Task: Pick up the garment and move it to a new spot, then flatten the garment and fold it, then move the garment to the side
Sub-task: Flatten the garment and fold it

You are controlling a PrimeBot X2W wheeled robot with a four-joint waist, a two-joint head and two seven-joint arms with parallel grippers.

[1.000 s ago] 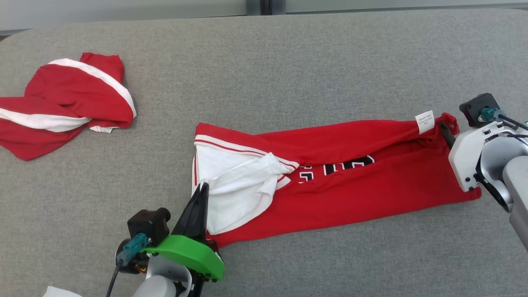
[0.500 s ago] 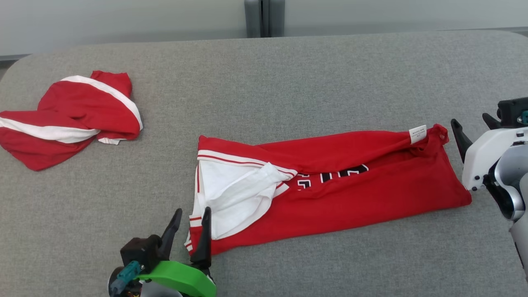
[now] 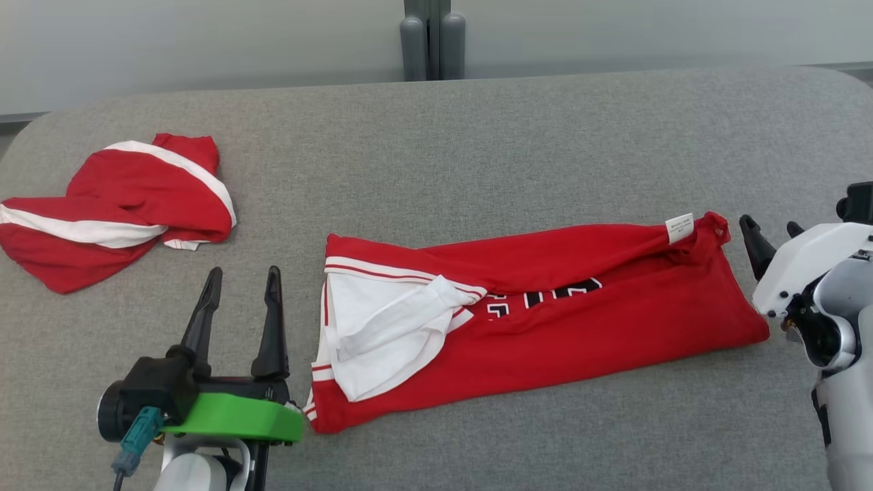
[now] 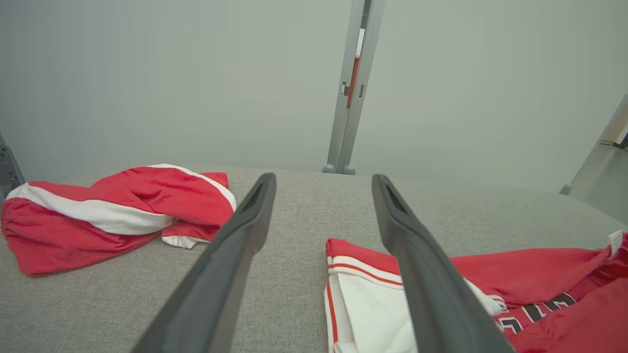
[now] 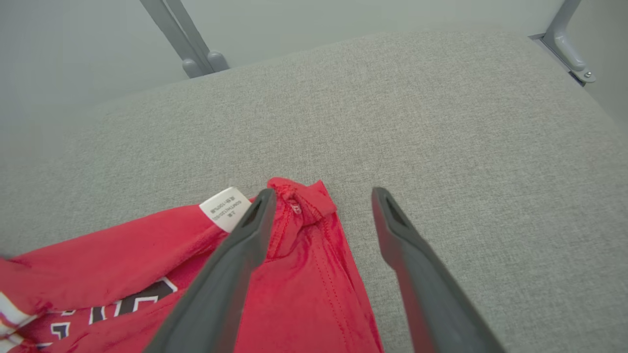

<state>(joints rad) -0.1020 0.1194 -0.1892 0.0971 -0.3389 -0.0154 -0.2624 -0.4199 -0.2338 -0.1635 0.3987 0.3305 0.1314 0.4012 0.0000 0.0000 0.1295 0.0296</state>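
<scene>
Held well up at the near left, left gripper [image 3: 243, 273] has jaws wide apart, nothing between them. Garment [image 3: 580, 320] lies just to its right, clear of the fingers; its near-left hem corner sits close by the green wrist mount [image 3: 239, 417].

Right gripper [image 3: 771, 225], at the right edge, jaws also apart and empty. Its tips stand just beside the garment's far-right corner. In the right wrist view that bunched corner shows between the fingers, with the left finger crossing over the cloth. Contact: cannot tell.

Garment stretches left to right on the grey table [image 3: 477, 150], between the two grippers. Red body, rumpled, with a long fold running along its far side. White panel with red-and-white trim turned out at the left end. Black lettering [image 3: 545, 296] edged white, partly hidden in the fold. White label [image 3: 680, 227] sticks up at the far-right corner.

Farther left, well apart: other garment [image 3: 136, 198], red with a white band, crumpled in a heap.

Grey post [image 3: 432, 41] beyond the table's far edge.

Count: two grippers, two garments, one label, one table.
</scene>
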